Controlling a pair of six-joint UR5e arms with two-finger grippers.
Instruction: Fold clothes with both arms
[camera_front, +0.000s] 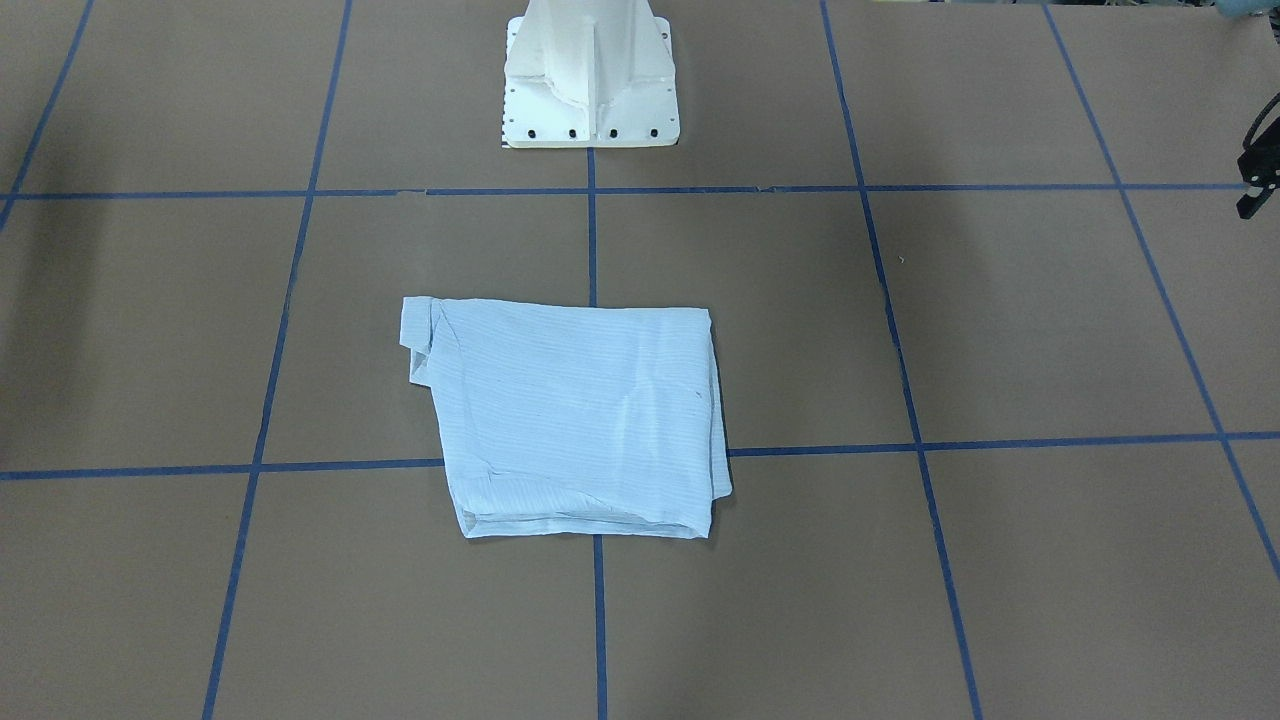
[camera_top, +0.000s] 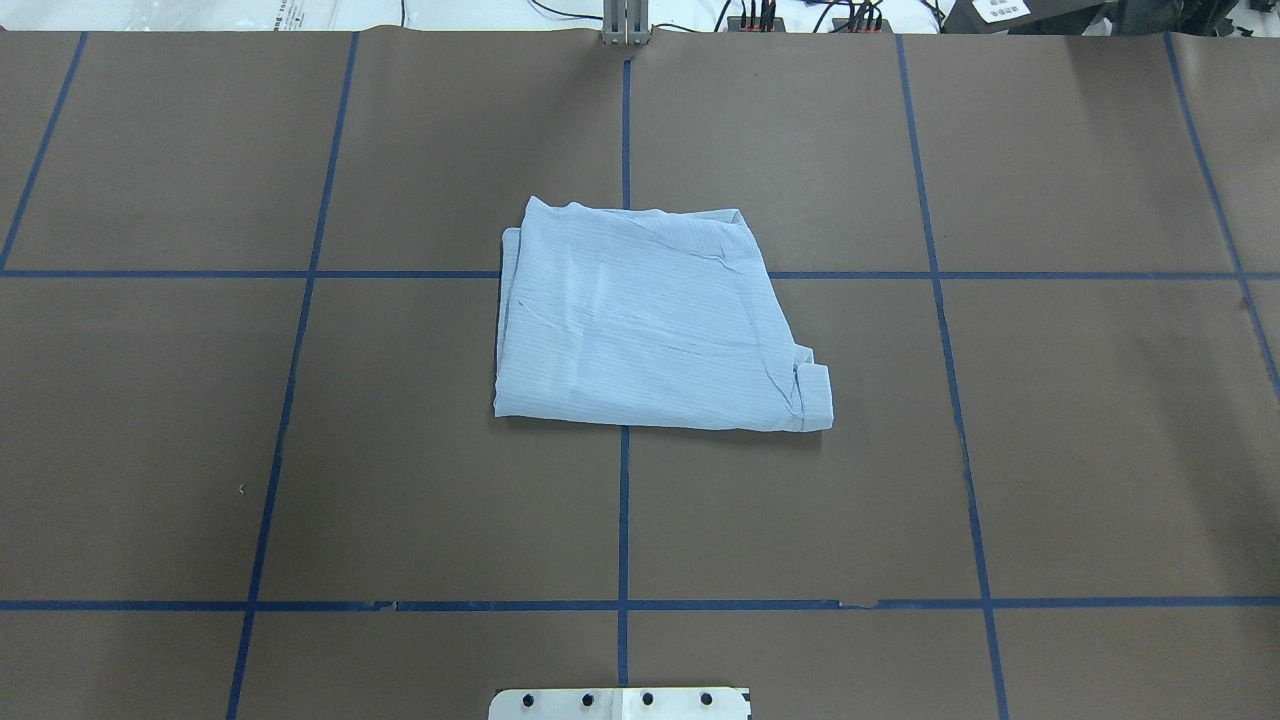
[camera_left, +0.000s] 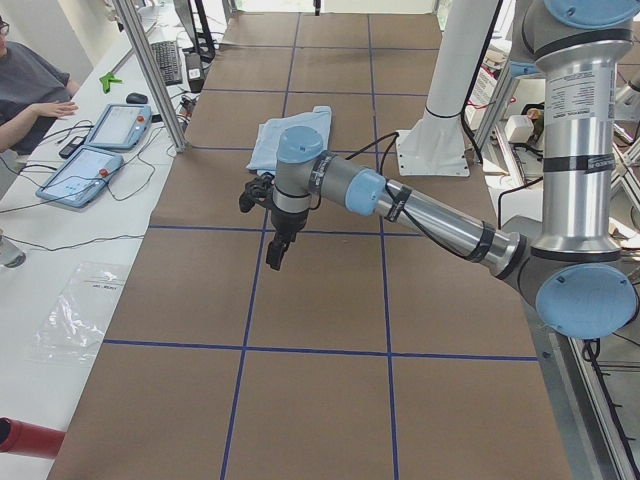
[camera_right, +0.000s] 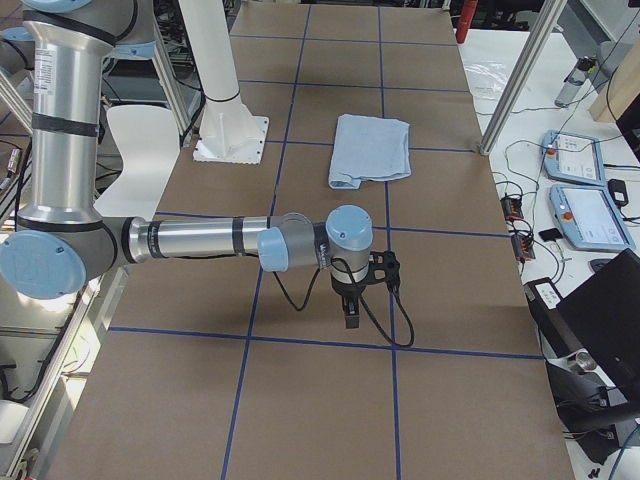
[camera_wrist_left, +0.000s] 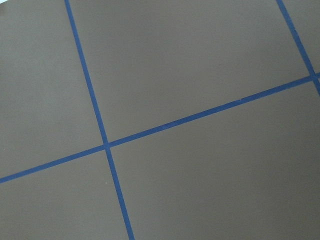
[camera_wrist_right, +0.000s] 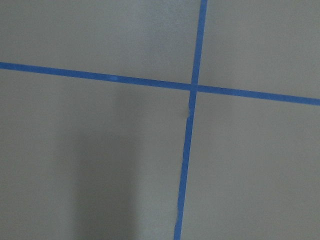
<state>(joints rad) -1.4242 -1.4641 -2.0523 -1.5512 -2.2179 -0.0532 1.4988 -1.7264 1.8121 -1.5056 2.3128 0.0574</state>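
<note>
**Shirt lies folded, both arms stand off**

The broad, brown paper-covered worktop (camera_top: 1050, 450), gridded with blue tape lines (camera_top: 623, 520), carries one thing. The silver-tubed, grey-jointed left arm (camera_left: 440, 225) reaches over bare surface toward one end. The matching right arm (camera_right: 190, 240) reaches toward the other, and both are well apart from the garment.

The thin, light blue, finely striped shirt (camera_top: 640, 320) lies at the centre across a tape crossing, as a flat, layered, roughly square packet. A small banded flap (camera_top: 815, 388), perhaps a cuff, sticks out at one corner.

The black left pincer (camera_left: 273, 255) and black right pincer (camera_right: 352, 315) point down over bare worktop with no cloth in them. I cannot tell whether their jaws stand wide or narrow, and the wrist views show only paper and tape.

I judge the folding to be at or near its end. Any further move would call for both arms to travel to the centre, then tuck that flap or square the slanted edge.
</note>
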